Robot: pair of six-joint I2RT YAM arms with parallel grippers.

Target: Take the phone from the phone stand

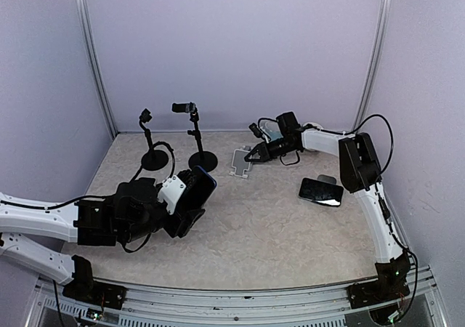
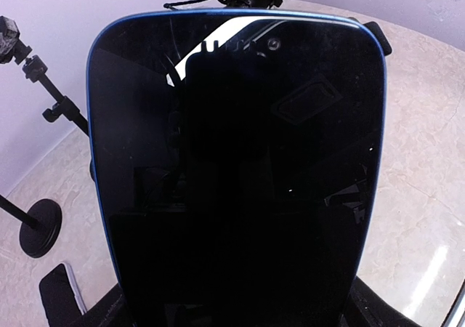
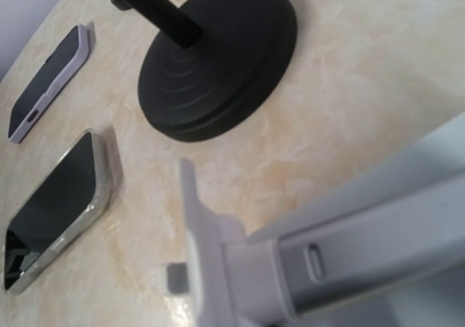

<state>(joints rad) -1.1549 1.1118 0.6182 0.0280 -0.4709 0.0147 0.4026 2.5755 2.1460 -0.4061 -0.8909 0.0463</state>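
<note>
— White tube links and black joint housings on both arms, viewed from the near rail (image 1: 240,301)?
— Yes. Left arm (image 1: 36,221), bolted at the rail's left end: white, with a bulky black wrist block. Right arm (image 1: 383,225), at the rail's right end: same scheme, black base, pinprick of green light.
— Cables?
— Thin black cable (image 1: 378,115), looped well beyond the rail.
— Grippers?
— Left gripper (image 1: 195,195) and right gripper (image 1: 256,152), both black.
</note>
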